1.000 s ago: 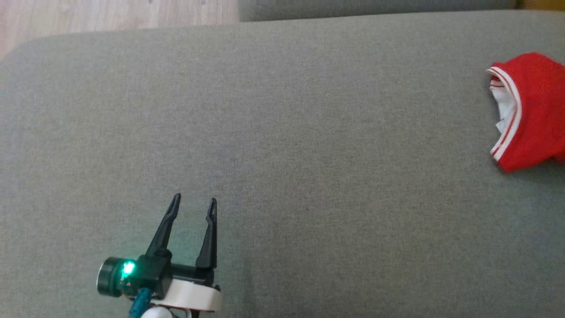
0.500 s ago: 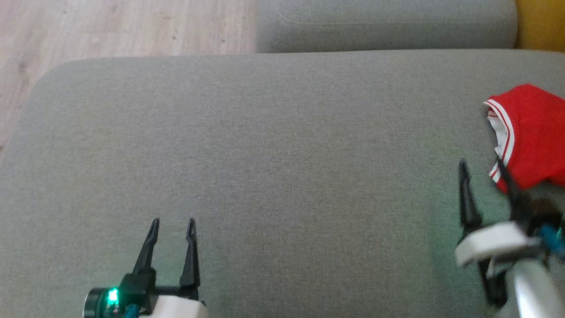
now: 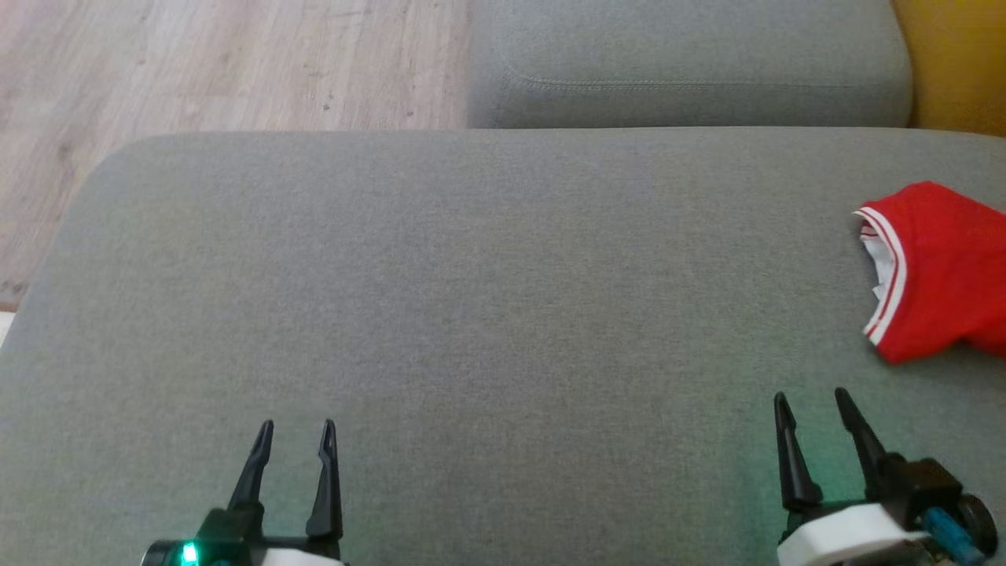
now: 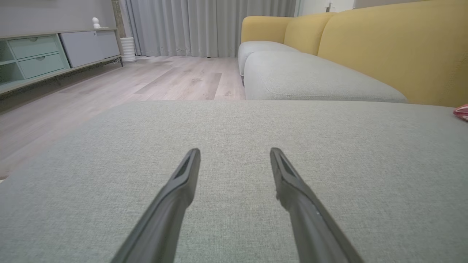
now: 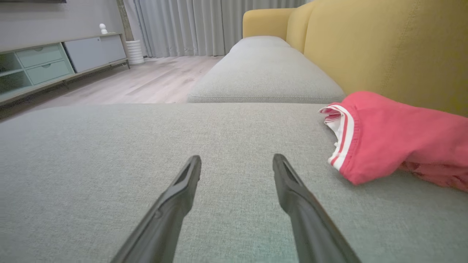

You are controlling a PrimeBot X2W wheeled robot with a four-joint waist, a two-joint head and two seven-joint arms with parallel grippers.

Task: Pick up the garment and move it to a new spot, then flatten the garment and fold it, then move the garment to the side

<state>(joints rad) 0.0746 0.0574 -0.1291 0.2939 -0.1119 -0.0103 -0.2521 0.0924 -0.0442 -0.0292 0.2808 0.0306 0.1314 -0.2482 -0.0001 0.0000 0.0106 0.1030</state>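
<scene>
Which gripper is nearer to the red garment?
Right. The right gripper is close, just short of the garment; the left gripper is far off to its left.

No text, label, brand name, number or sign can be read anywhere in these views.
</scene>
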